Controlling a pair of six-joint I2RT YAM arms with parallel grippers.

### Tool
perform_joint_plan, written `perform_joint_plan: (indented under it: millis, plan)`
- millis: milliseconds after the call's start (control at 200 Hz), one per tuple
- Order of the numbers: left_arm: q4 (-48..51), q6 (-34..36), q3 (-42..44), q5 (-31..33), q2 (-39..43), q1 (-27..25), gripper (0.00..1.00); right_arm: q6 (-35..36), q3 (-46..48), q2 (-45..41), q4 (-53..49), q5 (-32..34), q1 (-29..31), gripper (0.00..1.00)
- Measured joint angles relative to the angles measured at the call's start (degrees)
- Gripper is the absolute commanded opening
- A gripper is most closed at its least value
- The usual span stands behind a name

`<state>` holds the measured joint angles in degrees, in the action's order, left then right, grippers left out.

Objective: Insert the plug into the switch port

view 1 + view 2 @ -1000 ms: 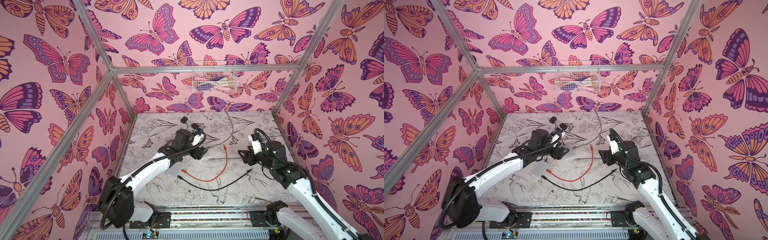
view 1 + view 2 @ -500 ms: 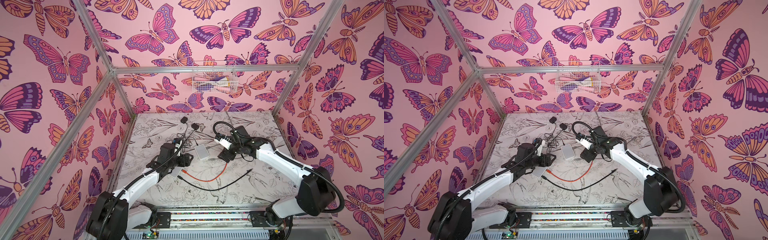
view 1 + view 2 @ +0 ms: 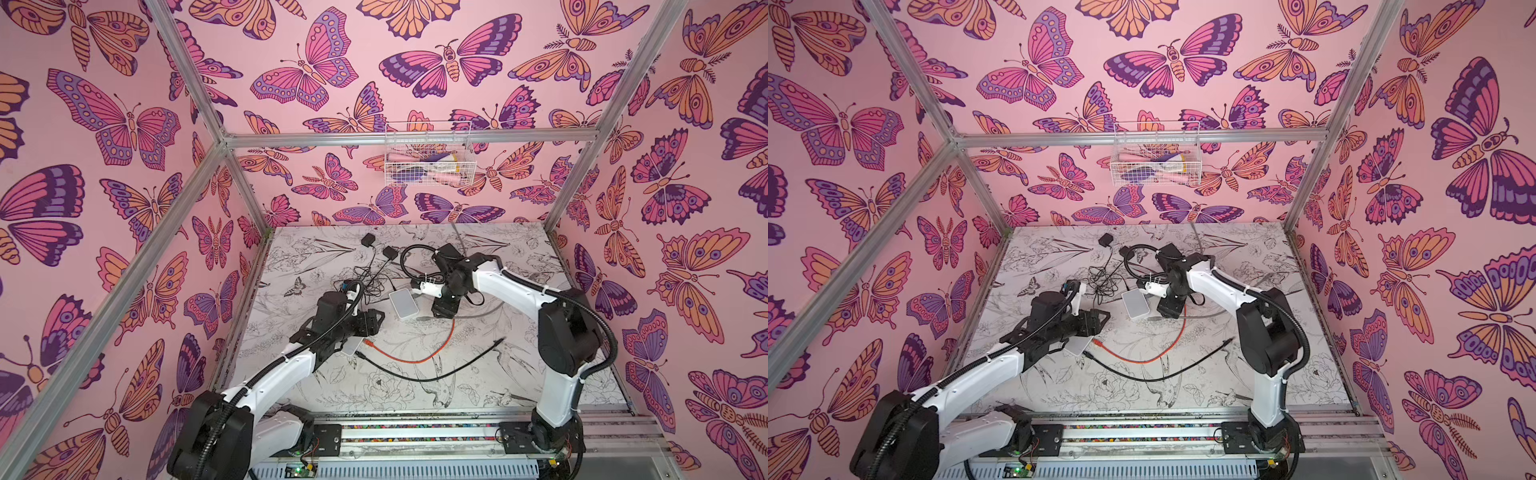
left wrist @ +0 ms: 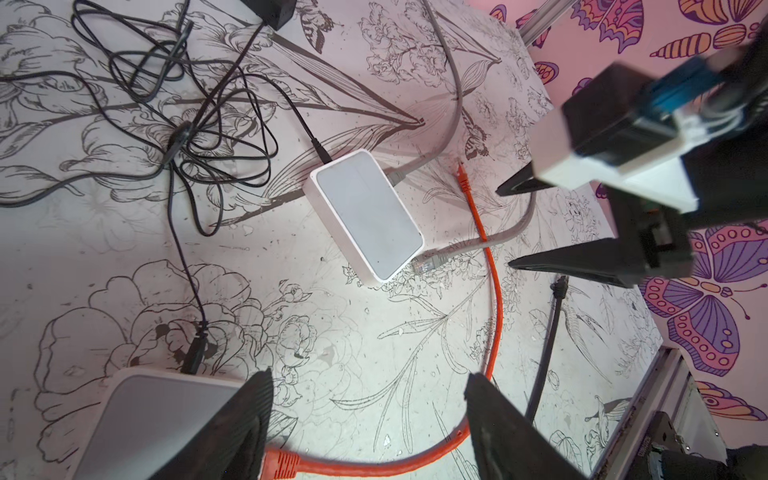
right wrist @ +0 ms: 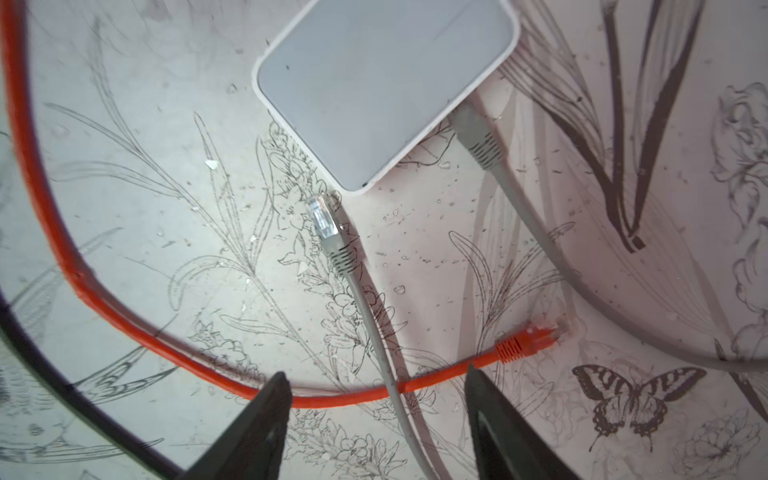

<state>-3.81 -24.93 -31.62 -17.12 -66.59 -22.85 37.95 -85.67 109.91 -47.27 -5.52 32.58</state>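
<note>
1. Your right hand (image 5: 374,372) hangs low over the desk (image 5: 145,208) with its jaws wide apart and nothing gripped.
2. The grey cable (image 5: 374,332) lies on the desk and runs through the gap between that hand's fingers (image 5: 257,428), touching neither.
3. The grey plug (image 5: 326,222) at the end of that cable lies flat on the desk. Its clear tip is just beside a corner of the white switch (image 5: 382,83), and it is not in any port.
4. A second grey connector (image 5: 478,141) goes into the side of the same switch.
5. In both top views you see the right hand just to the right of the white switch, near the middle of the desk.
6. Your left hand (image 4: 368,376) is also spread wide and holds nothing.
7. One of its fingers overlaps the edge of a second white switch (image 4: 158,415). You cannot tell from the pictures whether it touches.
8. An orange plug (image 4: 282,463) lies at that second switch's side, between the left hand's fingers. Whether it is seated in a port is hidden.
9. The orange cable (image 5: 332,400) curves across the desk and crosses the grey cable just ahead of the right hand's fingers.
10. A black cable (image 4: 546,353) lies loose nearer the front edge.
11. A tangle of thin black cords (image 4: 187,104) sits behind both switches.
</note>
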Motion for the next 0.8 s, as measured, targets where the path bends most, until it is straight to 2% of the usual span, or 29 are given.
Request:
perform_joint_plan:
  millis: [596, 801]
  plan:
    - [-2.34, -1.14, 0.00, -1.33, -2.54, 1.20, 0.75, 2.97, -2.80, 10.16, -1.55, 5.40, 2.45, 0.35]
    - [-2.67, -1.16, -0.13, -1.38, -4.90, 1.33, 0.75, 2.58, -3.08, 10.54, -0.39, 6.34, 2.43, 0.08]
